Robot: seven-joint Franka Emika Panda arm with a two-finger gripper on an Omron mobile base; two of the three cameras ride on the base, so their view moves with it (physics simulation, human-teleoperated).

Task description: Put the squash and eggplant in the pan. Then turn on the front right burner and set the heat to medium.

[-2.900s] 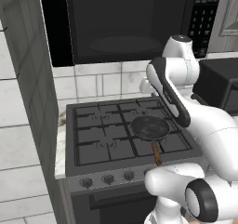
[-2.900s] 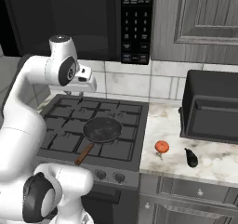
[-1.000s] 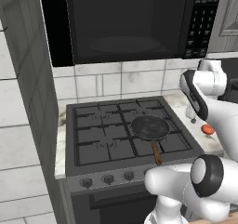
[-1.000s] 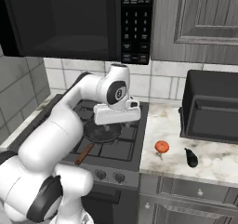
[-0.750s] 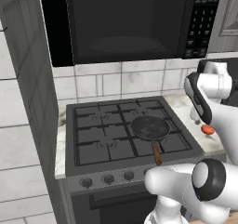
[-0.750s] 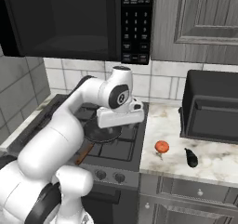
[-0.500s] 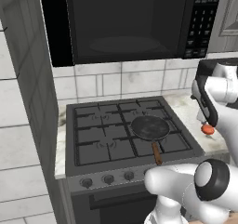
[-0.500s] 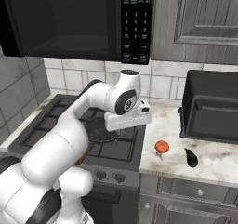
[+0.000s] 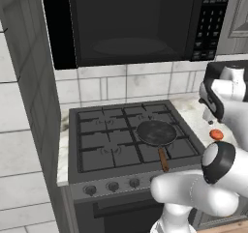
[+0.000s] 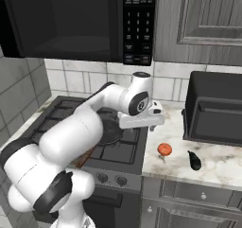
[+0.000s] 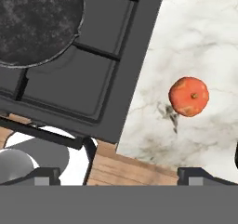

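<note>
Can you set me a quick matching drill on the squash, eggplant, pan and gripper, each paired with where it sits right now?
Things:
1. squash
2. eggplant
3. pan
4. gripper

Places:
A. on the stove grate, wooden handle pointing toward the knobs
B. in the air over the marble counter's stove-side edge
C. on the marble counter, nearer the stove
D. on the marble counter, in front of the black toaster oven

Pairs: 1-C, 2-D, 3-A, 4-B

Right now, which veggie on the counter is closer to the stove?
The round orange squash. It lies nearer the stove's edge; the dark eggplant sits farther right.
</note>
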